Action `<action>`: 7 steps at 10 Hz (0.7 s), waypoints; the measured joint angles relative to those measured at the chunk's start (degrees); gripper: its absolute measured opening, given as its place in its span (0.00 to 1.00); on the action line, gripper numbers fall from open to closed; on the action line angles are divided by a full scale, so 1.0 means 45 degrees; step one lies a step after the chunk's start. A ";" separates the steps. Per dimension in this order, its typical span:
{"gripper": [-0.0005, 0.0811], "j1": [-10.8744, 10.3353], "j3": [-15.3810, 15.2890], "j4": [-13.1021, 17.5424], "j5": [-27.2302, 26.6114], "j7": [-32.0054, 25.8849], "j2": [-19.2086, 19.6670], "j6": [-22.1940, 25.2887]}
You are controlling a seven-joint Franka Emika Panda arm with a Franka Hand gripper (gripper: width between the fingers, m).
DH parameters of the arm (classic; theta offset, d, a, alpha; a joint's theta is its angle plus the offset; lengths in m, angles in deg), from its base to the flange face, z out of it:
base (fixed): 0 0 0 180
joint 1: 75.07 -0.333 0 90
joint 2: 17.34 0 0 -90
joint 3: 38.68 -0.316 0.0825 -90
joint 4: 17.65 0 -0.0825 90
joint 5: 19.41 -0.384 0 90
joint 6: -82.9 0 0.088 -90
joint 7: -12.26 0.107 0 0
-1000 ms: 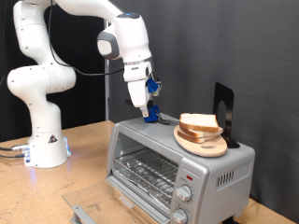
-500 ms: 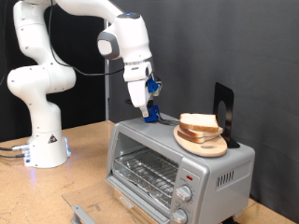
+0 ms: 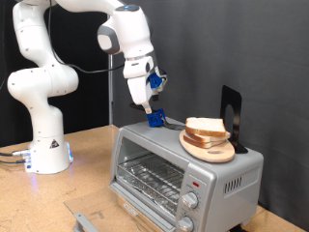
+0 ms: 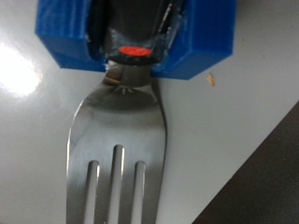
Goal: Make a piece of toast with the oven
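Observation:
Two pieces of toast (image 3: 205, 127) lie on a round wooden plate (image 3: 209, 150) on top of the silver oven (image 3: 227, 174), towards the exterior view's right. My gripper (image 3: 152, 109) hangs tilted over the oven top's far left corner, left of the toast and apart from it. A blue block (image 3: 154, 119) sits at its fingertips, just above the oven top. In the wrist view this blue block (image 4: 135, 33) carries a metal fork (image 4: 120, 131) whose tines point away over the white oven top. My fingers do not show there.
The oven's wire rack (image 3: 150, 179) shows inside, and round knobs (image 3: 196, 200) run down its right front. A black stand (image 3: 230, 116) rises behind the plate. The arm's white base (image 3: 48, 155) stands on the wooden table at the exterior view's left.
My gripper has risen slightly above the oven's corner. The toast and plate have not moved.

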 joint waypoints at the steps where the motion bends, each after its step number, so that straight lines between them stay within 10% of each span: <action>1: 0.84 0.0015 -0.0079 -0.0009 0.0126 0.0173 -0.0002 0.0004; 7: 0.84 0.0108 -0.0893 -0.0413 0.0853 0.1191 0.0380 -0.0980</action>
